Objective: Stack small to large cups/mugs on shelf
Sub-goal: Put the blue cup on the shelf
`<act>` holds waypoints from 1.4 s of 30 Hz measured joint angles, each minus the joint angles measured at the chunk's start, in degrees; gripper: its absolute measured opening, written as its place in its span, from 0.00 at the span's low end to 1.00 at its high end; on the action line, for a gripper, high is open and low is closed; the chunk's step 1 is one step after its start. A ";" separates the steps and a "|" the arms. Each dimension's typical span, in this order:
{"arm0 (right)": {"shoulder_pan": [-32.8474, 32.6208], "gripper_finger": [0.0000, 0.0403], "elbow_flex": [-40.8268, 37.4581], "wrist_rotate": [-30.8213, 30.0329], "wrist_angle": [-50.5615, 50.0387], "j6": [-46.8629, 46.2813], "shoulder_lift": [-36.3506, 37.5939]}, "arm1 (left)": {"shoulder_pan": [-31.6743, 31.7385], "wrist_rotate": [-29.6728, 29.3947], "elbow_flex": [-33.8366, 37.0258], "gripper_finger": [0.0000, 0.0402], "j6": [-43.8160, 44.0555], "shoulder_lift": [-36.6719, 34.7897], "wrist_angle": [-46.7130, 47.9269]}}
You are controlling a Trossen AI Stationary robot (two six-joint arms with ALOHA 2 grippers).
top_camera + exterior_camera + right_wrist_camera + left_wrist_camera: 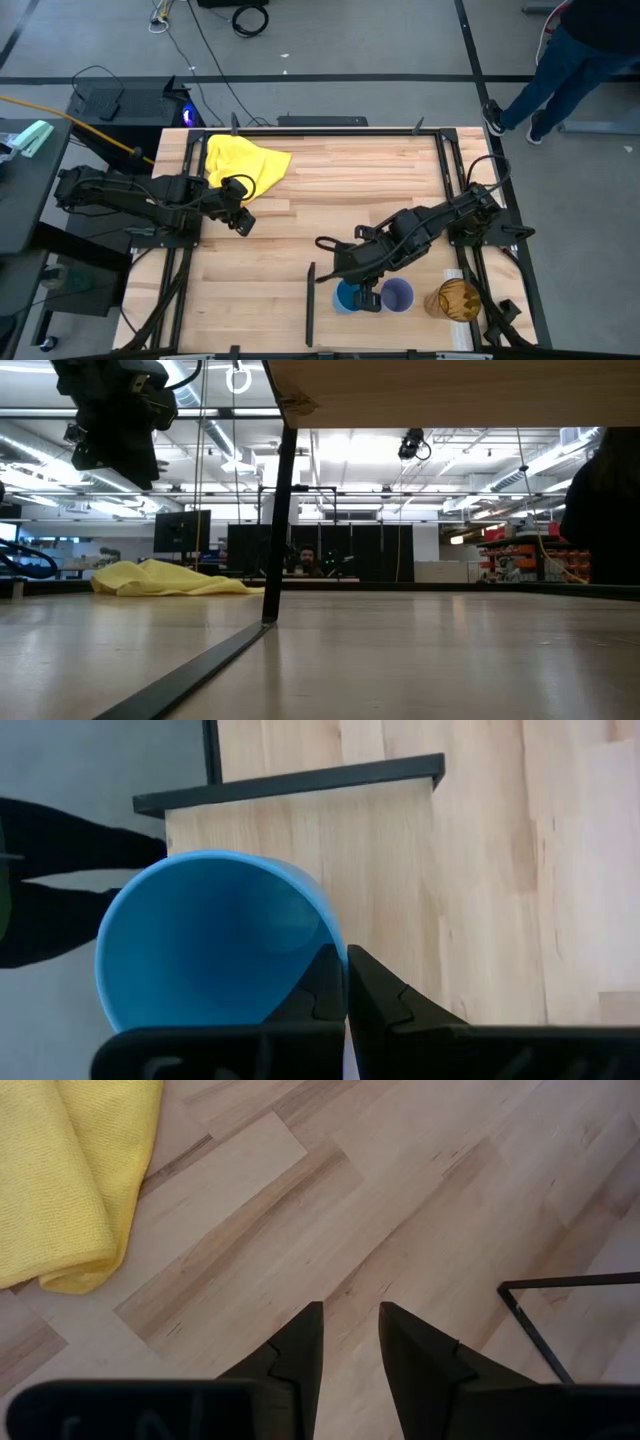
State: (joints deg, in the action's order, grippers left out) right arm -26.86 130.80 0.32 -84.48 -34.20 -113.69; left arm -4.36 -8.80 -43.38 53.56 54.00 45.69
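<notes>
The small blue cup (348, 297) stands open end up at the left end of a row on the wooden shelf (425, 318) at the table's near edge. The lavender cup (398, 295) is beside it and the amber tumbler (455, 298) is further right. My right gripper (366, 291) reaches down from the far right and is shut on the blue cup (200, 945). My left gripper (241, 224) hovers over bare table beside the yellow cloth (243, 162), fingers (305, 1335) a little apart, holding nothing. The low view shows none of the cups. My right gripper pinches the blue cup's wall at its rim (333, 934), on the side away from the table's near edge. One finger (322, 982) is inside the cup and one finger (385, 995) outside. The fingers slant down from above and the far right. Whether the cup's base rests on the shelf, I cannot tell.
The shelf is a raised board on a black frame, with a slanted black leg (280, 510) and a floor strip (310, 300) left of the cups. The yellow cloth (70, 1180) lies crumpled at the far left. Bare wood (350, 190) lies between the arms. A person (560, 60) stands beyond the far right corner.
</notes>
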 joint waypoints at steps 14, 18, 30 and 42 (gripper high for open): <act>0.10 0.01 -0.07 -3.13 0.06 0.93 -0.11 | 0.00 0.00 0.00 0.27 -0.13 0.00 -0.04; 0.23 0.01 -0.05 -3.28 0.05 0.97 -0.42 | 0.01 0.01 0.00 0.27 -0.13 0.00 -0.02; 0.08 0.01 -0.04 -3.26 -1.64 1.21 -1.20 | 0.02 0.02 0.00 0.27 0.07 0.01 -0.02; -0.38 0.01 -0.04 -3.76 -1.58 1.37 -1.20 | 0.02 0.02 0.00 0.27 0.07 0.00 -0.02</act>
State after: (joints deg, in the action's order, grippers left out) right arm -27.24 130.76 -3.44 -86.06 -32.84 -114.89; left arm -4.34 -8.78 -43.38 53.63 54.00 45.67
